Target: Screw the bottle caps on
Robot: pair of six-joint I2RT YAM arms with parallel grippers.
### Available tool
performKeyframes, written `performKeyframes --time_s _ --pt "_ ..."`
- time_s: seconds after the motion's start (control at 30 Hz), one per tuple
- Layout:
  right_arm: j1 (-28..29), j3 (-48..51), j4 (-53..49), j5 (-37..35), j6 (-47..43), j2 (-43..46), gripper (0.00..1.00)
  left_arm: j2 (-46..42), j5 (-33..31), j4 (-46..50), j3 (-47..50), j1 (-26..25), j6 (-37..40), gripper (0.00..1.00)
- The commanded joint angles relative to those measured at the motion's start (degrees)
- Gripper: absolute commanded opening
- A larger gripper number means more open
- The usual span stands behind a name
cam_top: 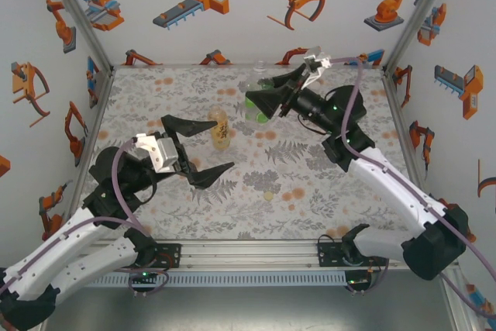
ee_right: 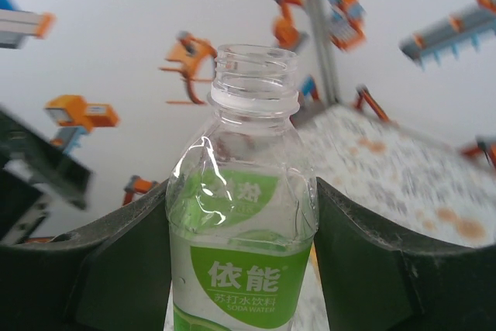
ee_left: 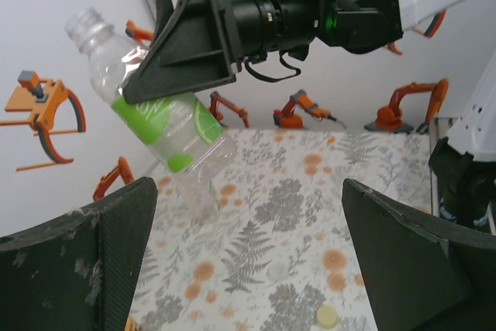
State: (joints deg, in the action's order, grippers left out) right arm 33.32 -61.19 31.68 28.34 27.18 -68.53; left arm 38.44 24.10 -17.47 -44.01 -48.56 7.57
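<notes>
Our right gripper (ee_right: 242, 273) clasped the tilted bottle (ee_left: 167, 125), neck toward upper left. The whitish cap (ee_left: 277, 270) and yellowish cap (ee_left: 327, 315) lay lower centre, nearer our wide-open left gripper (ee_left: 248, 215).

Whole table (cam_top: 310, 191) being overlooked from above and behind, clear bottle (ee_right: 240, 215) being framed closely from right wrist, distantly from left.

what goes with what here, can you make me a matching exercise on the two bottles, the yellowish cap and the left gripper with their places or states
Column one:
1 green-labelled bottle
2 amber bottle
3 yellowish cap
4 left gripper

Column two:
a open, holding nothing
b held off the mat by the right gripper, neck uncapped
c loose on the mat, on no bottle
d on the mat by the left gripper's fingertips

Pairs: 1-b, 2-d, 3-c, 4-a
</notes>
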Motion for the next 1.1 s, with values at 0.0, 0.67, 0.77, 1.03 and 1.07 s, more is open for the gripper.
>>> performKeyframes --time_s 0.0,0.67,0.77,1.03,1.07 --pt "0.3 1.0 17.3 10.6 1.5 2.0 0.08 0.8 1.4 -11.1 1.0 0.3 -7.1 0.97" --pt "4.1 0.4 39.9 17.3 16.9 -1.7 0.00 15.6 9.1 -17.0 -11.6 0.3 -19.8 0.97" --pt "5.0 0.1 39.8 17.9 16.9 -2.4 0.00 17.9 9.9 -17.6 -13.5 0.3 -20.1 0.98" --pt "5.4 -0.1 39.6 18.5 16.4 -3.0 0.00 23.1 14.8 -20.9 -16.7 0.3 -24.5 0.96" --pt "5.4 -0.1 39.5 18.7 16.3 -3.0 0.00 23.6 15.4 -20.8 -17.0 0.3 -24.8 0.95"
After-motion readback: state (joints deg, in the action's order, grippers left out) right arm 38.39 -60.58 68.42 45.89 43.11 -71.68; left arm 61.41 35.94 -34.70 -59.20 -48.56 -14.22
